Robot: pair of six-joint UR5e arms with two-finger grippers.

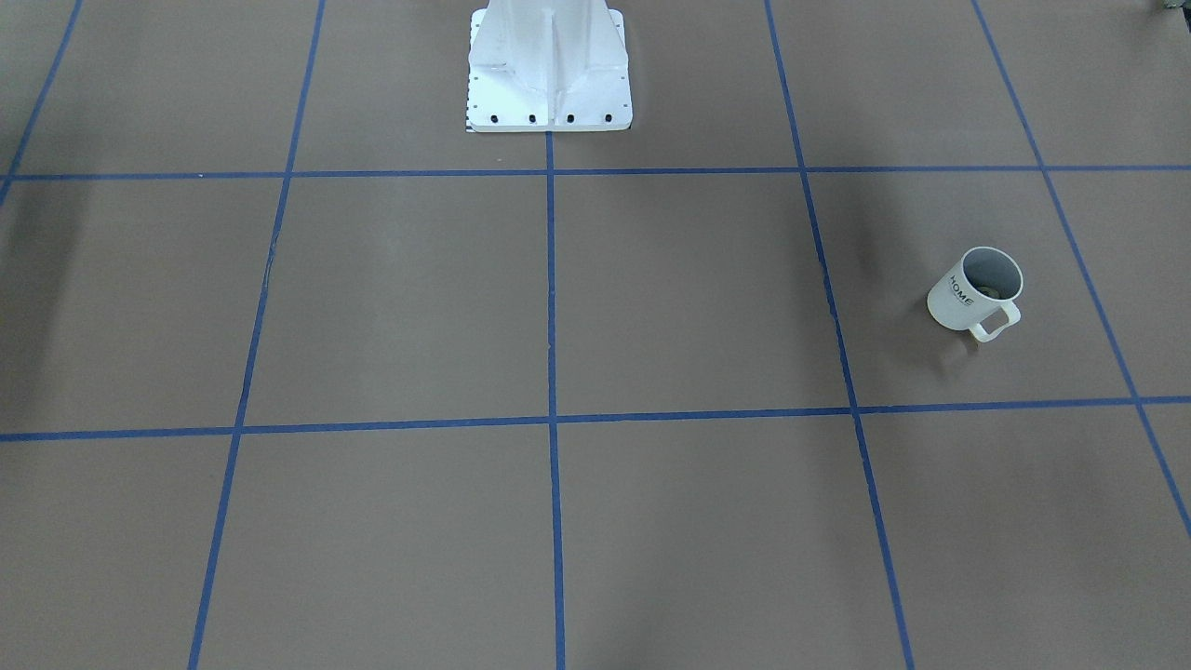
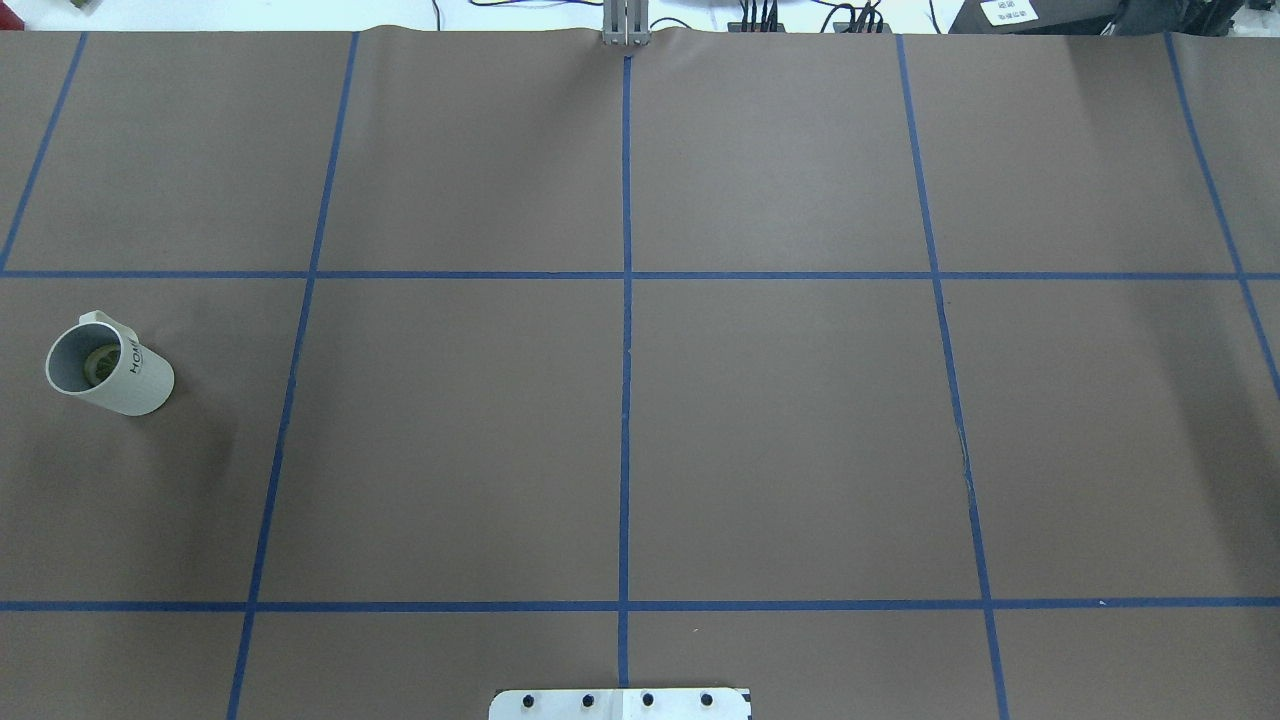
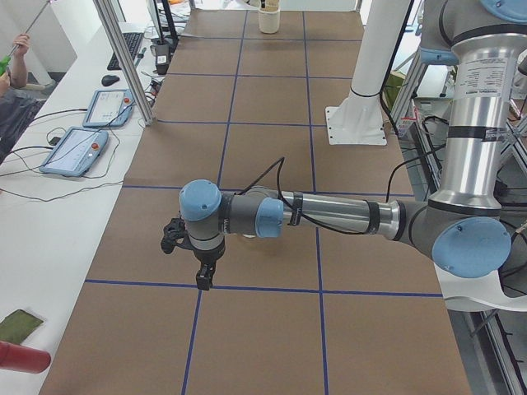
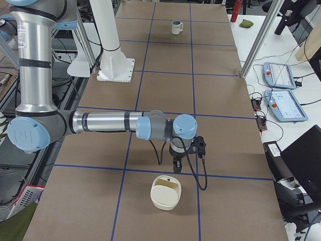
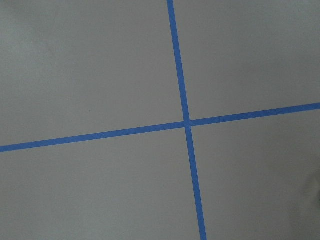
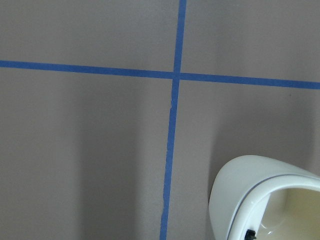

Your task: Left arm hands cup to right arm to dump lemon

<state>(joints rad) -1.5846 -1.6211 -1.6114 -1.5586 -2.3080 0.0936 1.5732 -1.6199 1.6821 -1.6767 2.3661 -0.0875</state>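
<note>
1. the cup [image 2: 120, 375] stands upright near the left end of the table [image 2: 780, 440], in the middle row of taped squares. it is a small white mug, grey inside. black "home" lettering faces the table's middle, and a squarish loop handle points toward the operators' side.
2. the lemon [image 2: 100, 362] lies at the bottom of the cup, a dim yellow-green piece narrower than the mouth.
3. bare brown paper surrounds the cup. the nearest blue tape line [image 2: 291, 400] runs just above it in the overhead view, and open paper carries on across the middle squares.
4. the left arm [image 3: 338, 216] reaches out level over that end in the left side view. the left gripper [image 3: 202, 280] hangs pointing down above a tape line. its fingers are wide apart.
5. the left wrist view shows only a tape crossing on bare paper.
6. the white pedestal [image 1: 549, 74] is bolted at the middle of the robot's edge.
7. the right arm [image 4: 105, 122] stretches level over the right end. the right gripper [image 4: 175, 168] points down near a tape line, and its fingers are wide apart.
8. a cream container [image 4: 165, 191] sits on the table just beyond that gripper, toward the right end. its rim shows in the lower right corner of the right wrist view.
9. along the operators' edge, a white bench carries two tablets [image 4: 277, 75] beside a metal post [image 4: 261, 35].
</note>
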